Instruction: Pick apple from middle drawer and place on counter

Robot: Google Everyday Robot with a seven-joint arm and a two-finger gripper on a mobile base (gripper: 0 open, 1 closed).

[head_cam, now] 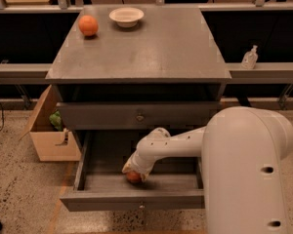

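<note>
1. Now my gripper (133, 171) is down inside the open middle drawer (88, 189), near its front wall.
2. The apple (134, 178) lies on the drawer floor at my gripper's 6 o'clock, touching it and partly covered by it.
3. Whether I have hold of the apple, I cannot tell.
4. The counter (151, 48) lies at 12 o'clock from my gripper, carrying an orange (88, 25) and a bowl (126, 16).

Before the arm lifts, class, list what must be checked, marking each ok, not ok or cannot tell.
1. Drawer pulled open: ok.
2. Gripper down at the apple inside the drawer: ok.
3. Hold on the apple secure: cannot tell.
4. Counter has free space near its front: ok.
5. Orange and bowl stand at the far edge, out of the way: ok.
</note>
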